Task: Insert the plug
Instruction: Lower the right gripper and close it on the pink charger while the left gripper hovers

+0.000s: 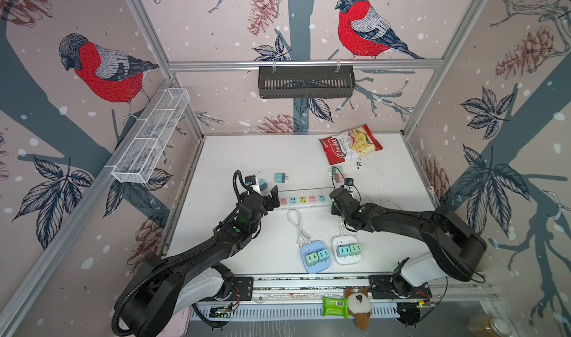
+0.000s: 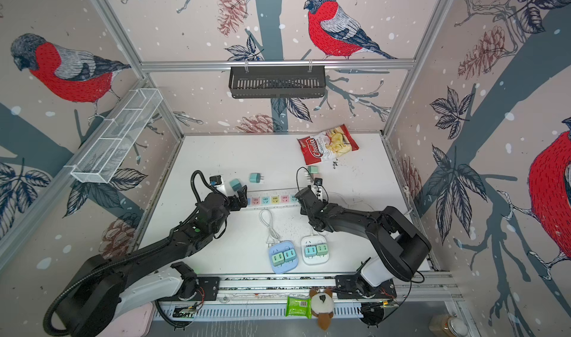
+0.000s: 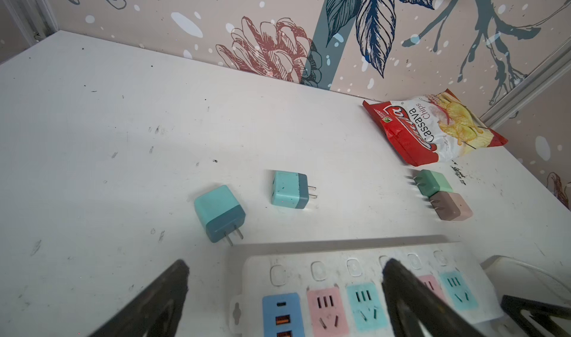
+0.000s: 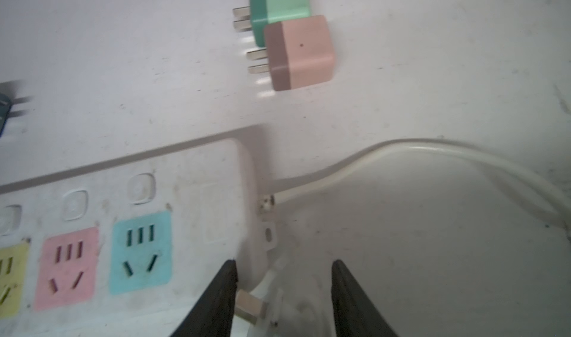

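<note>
A white power strip point(image 1: 302, 200) point(image 2: 275, 200) with coloured sockets lies across the table's middle. My left gripper point(image 3: 285, 264) point(image 1: 270, 198) hangs open over its left end point(image 3: 296, 258), holding nothing. My right gripper point(image 4: 284, 264) stands at the strip's right end point(image 4: 191, 196), fingers apart on either side of a blurred white plug point(image 4: 278, 304) with a metal prong; contact is unclear. In both top views the right wrist hides those fingers. Loose cube plugs lie beyond the strip: two teal point(image 3: 219, 211) point(image 3: 289, 190), one green point(image 4: 284, 4), one pink point(image 4: 304, 52).
A white cable point(image 4: 401, 147) leaves the strip's right end and curves away. A chips bag point(image 1: 350, 144) lies at the back right. Two small socket hubs point(image 1: 315, 256) point(image 1: 346, 249) with cube plugs in them and a coiled white cord point(image 1: 296, 224) lie near the front.
</note>
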`<move>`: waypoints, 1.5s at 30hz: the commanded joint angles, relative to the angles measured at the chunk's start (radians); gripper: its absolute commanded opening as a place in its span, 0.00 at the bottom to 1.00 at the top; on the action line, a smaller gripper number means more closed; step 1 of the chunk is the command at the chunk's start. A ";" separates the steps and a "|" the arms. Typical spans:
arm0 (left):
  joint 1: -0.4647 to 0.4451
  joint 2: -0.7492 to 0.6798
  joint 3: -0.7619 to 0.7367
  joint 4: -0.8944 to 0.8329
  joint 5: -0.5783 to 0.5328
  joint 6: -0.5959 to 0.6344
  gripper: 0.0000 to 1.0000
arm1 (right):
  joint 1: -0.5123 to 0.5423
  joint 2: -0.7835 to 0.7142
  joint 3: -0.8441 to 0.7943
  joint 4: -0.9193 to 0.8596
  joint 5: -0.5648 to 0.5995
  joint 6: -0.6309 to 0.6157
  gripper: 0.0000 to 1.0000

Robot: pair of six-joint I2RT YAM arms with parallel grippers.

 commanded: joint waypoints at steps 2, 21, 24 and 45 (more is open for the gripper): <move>0.012 -0.017 -0.004 -0.016 -0.060 0.017 0.97 | -0.084 -0.059 -0.073 -0.024 -0.057 0.004 0.51; 0.037 -0.052 -0.127 0.095 -0.204 0.075 0.97 | -0.267 0.086 0.292 -0.081 -0.156 -0.126 0.75; 0.035 -0.053 -0.132 0.102 -0.195 0.075 0.97 | -0.285 0.195 0.383 -0.097 -0.173 -0.134 0.75; 0.036 -0.071 -0.157 0.137 -0.169 0.088 0.97 | -0.312 0.415 0.484 -0.129 -0.152 -0.149 0.74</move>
